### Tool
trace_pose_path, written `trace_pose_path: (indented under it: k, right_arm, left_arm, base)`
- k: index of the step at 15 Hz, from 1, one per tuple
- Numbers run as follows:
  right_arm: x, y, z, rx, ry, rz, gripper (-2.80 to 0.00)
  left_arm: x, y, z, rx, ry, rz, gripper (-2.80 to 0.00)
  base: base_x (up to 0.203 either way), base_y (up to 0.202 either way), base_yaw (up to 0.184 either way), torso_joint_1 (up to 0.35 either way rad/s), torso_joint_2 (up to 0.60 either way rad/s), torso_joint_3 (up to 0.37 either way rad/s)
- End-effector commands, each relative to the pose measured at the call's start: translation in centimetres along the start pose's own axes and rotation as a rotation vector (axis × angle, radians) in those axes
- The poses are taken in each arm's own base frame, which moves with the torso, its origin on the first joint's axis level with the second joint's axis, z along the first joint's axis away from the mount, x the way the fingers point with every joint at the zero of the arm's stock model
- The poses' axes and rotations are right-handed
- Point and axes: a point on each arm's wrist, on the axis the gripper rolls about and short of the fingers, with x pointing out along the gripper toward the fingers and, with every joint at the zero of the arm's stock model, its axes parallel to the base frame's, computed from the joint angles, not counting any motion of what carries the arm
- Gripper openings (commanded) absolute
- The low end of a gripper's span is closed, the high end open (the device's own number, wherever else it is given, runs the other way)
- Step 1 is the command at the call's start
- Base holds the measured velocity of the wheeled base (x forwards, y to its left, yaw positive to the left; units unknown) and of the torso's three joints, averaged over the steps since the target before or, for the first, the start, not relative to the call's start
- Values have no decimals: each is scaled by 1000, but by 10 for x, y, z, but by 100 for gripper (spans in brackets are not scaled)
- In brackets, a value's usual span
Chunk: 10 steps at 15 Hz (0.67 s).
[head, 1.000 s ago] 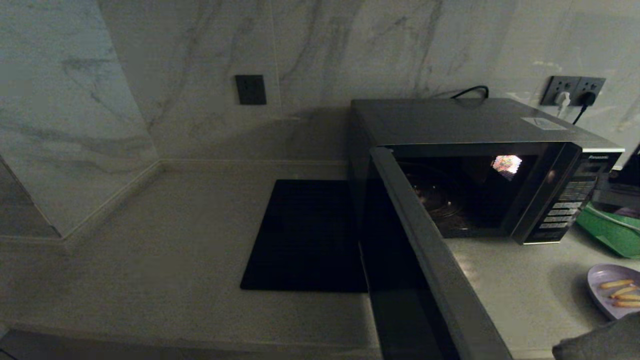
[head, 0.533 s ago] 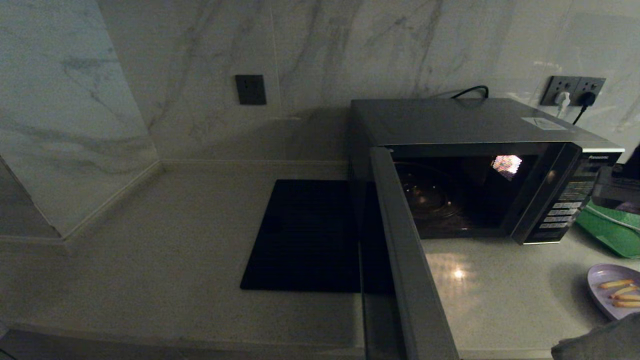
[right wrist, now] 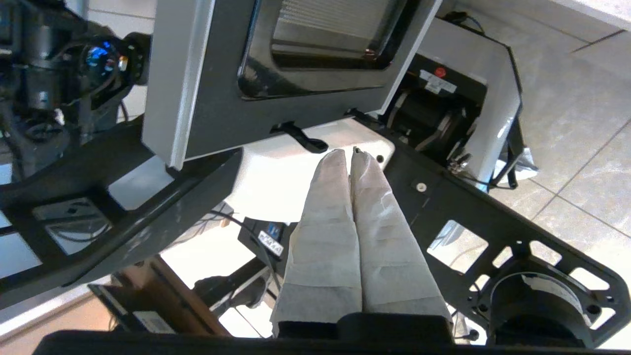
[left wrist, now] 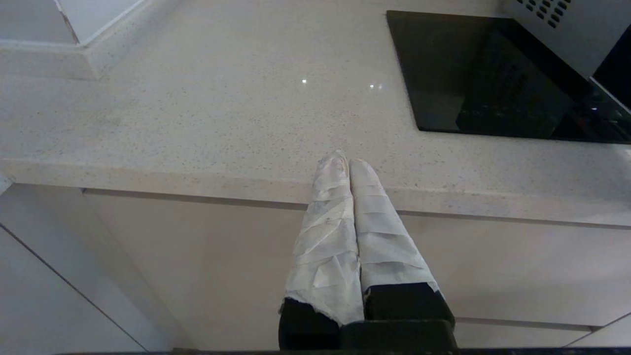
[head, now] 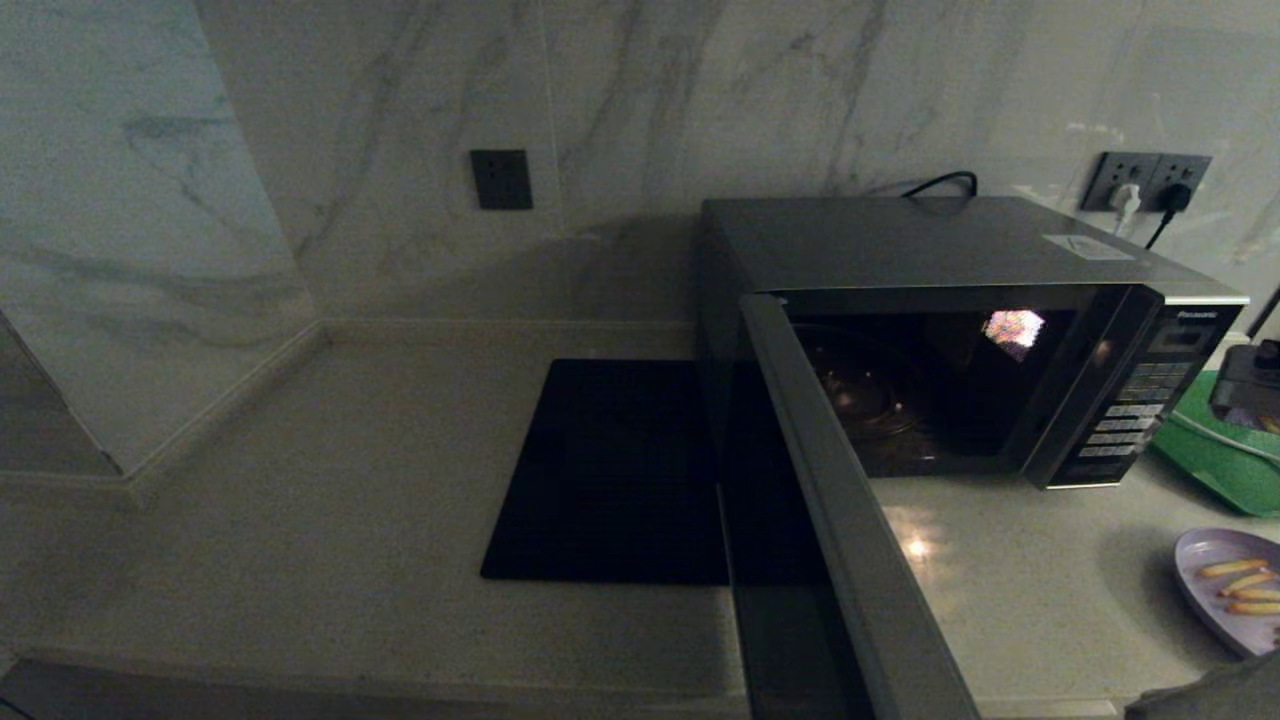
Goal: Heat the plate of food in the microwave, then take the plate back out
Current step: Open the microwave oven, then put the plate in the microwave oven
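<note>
The microwave [head: 960, 250] stands at the right of the counter with its door [head: 850, 530] swung out toward me and its dark cavity lit inside. The plate of food [head: 1232, 585], pale lilac with several golden sticks, lies on the counter at the far right, cut by the view's edge. In the right wrist view my right gripper [right wrist: 347, 152] is shut and empty, its tips just off the latch edge of the door's inner face [right wrist: 276, 64]. My left gripper [left wrist: 343, 160] is shut and empty, parked over the counter's front edge.
A flat black mat [head: 610, 470] lies left of the microwave. A green tray [head: 1210, 460] sits right of the button panel, with part of my right arm [head: 1245, 385] above it. Wall sockets with plugs [head: 1145, 180] are behind. Bare counter [head: 350, 500] spreads to the left.
The door swung further open to the left, then came back a little. My right arm's dark part slid rightward toward the view's edge. The left arm has stayed still.
</note>
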Motion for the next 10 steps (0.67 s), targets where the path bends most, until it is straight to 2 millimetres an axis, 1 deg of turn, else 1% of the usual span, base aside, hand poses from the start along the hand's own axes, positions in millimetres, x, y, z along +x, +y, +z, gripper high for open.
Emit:
trace_pose_path:
  k: [1,3,5,10]
  right_arm:
    - [-5,-5,-2,26,-33,-32,-280]
    - [-12,-15,0,84,-117,-123,-280]
    - [-23,-25,4,141,-267,-253,-280]
    - [-44,-35,6,215,-573,-720,-280]
  left_arm:
    - [0,0,0,-1,1,1,-280]
    - [0,0,0,-2,1,1,-280]
    - [0,0,0,-2,2,1,-280]
    - [0,0,0,-1,1,1,-280]
  base:
    - [0,0,0,0,0,0]
    - [0,0,0,0,0,0]
    - [0,0,0,0,0,0]
    - [0,0,0,0,0,0]
